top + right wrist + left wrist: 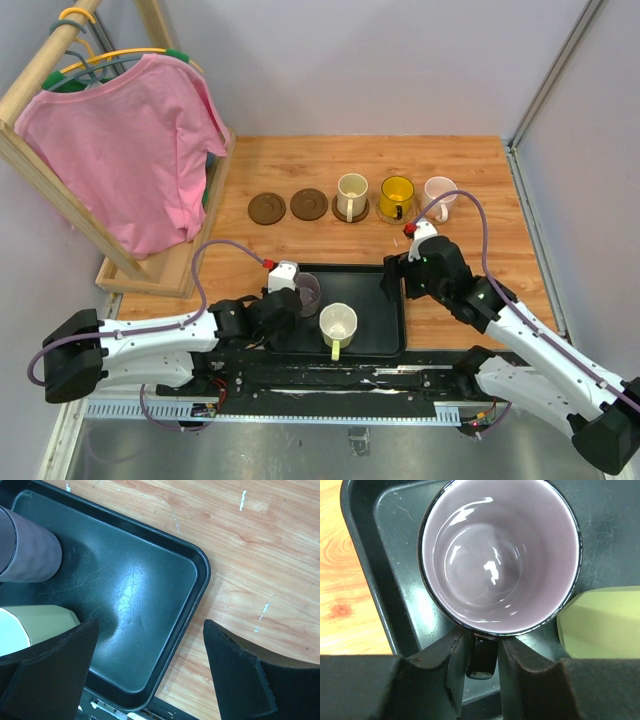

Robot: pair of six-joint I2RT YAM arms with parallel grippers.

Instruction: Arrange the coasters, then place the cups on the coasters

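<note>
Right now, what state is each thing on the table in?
Lilac mug, upright, empty, on tray.
White mug, upright, on tray.
Cream mug, upright on coaster.
Amber mug, upright on coaster.
Pink mug, upright, coaster unclear.
Two dark coasters, bare.
Pink shirt, hanging on rack.
Left gripper, jaws flanking lilac mug's handle, grip unclear.
Right gripper, jaws open over tray.

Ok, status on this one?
Left end effector astride handle of lilac mug, grip unconfirmed. Right end effector open over tray. Two coasters bare. Pale mug close beside.

The lilac mug is glossy glazed ceramic. The black tray is smooth, faintly scratched, dully shiny. The counter is grained wood; the pink shirt at ten o'clock, soft cloth.
</note>
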